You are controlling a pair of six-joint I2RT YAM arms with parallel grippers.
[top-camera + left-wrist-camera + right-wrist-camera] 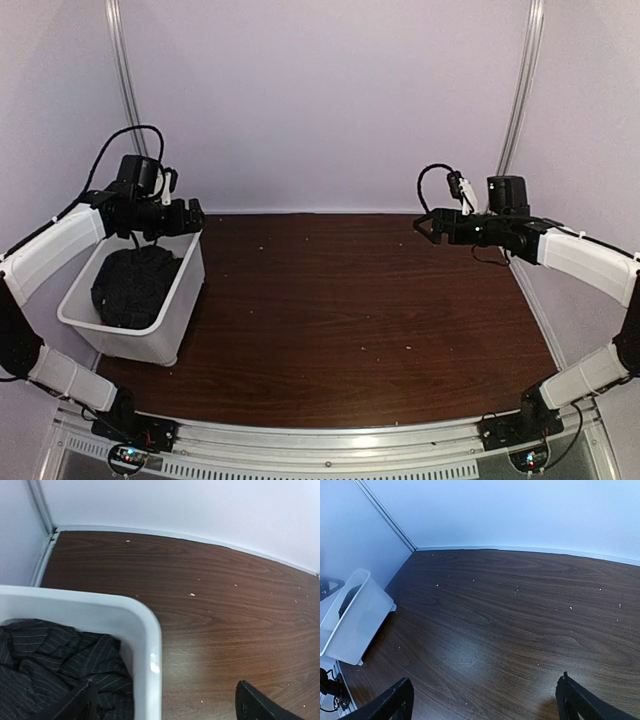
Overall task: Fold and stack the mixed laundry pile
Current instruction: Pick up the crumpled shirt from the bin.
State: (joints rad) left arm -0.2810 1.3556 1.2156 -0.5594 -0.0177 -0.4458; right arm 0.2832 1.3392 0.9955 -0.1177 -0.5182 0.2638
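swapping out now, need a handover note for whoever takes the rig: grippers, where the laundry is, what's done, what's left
Left gripper: open, empty, hovering over the far right corner of the white bin.
Right gripper: open, empty, above the right rear of the table.
Laundry: dark pinstriped shirt lies crumpled in the bin. The red T-shirt is underneath, with only a sliver of red showing.
Done: nothing folded or stacked.
Left: take the garments out, fold each, stack them.
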